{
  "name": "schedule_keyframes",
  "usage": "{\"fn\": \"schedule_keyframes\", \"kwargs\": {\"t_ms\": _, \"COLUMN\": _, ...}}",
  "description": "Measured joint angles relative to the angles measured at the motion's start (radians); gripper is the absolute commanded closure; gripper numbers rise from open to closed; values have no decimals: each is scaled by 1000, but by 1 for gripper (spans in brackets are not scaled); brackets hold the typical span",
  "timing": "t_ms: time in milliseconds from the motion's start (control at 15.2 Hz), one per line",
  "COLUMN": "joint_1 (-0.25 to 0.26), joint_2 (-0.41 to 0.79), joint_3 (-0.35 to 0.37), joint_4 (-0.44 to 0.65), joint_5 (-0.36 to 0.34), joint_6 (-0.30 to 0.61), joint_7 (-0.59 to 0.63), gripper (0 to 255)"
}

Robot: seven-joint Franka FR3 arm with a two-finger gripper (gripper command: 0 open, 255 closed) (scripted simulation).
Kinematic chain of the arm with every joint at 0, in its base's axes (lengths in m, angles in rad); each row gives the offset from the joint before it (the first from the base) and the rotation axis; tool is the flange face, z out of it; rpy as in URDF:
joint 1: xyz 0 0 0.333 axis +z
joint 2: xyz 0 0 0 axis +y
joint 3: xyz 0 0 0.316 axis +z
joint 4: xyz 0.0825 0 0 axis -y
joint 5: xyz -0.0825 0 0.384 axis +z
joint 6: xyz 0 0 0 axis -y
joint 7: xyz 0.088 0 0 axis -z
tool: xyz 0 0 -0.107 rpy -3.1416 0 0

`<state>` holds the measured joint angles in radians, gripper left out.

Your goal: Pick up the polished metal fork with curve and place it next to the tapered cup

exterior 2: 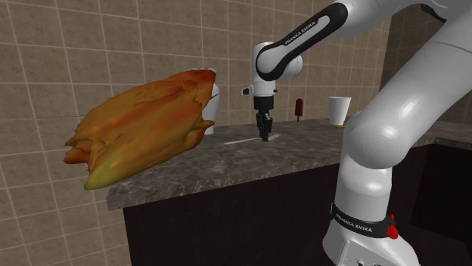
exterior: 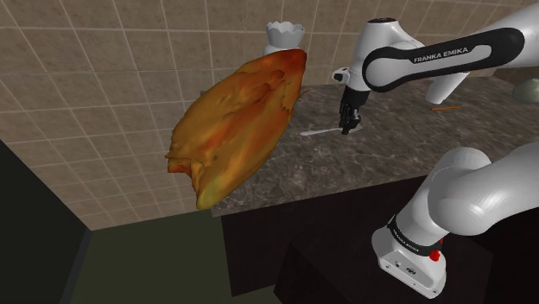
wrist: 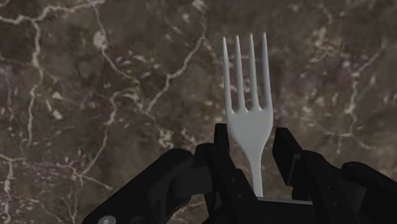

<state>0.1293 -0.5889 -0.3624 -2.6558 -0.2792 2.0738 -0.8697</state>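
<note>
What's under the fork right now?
Dark marbled counter lies under the fork. The gripper covers the handle's end, so what lies beneath there is hidden.

White arm rises from base at shoulder view's lower right, big lower links folded over. Forearm stretches toward that view's left, nearly level. Wrist turns down at far end, hand close to vertical. Black gripper points straight down, tips low. Second exterior view: forearm slopes down from upper right, gripper hangs plumb under wrist. Wrist view: fingers stand apart, clear gap between, tips not meeting
</note>
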Motion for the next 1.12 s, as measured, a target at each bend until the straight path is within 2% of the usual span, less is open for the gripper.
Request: {"fn": "schedule_keyframes", "kwargs": {"t_ms": 1122, "joint_1": 9, "joint_2": -67, "joint_3": 47, "joint_4": 177, "joint_5": 35, "joint_6": -246, "joint_7": -11, "gripper": 255}}
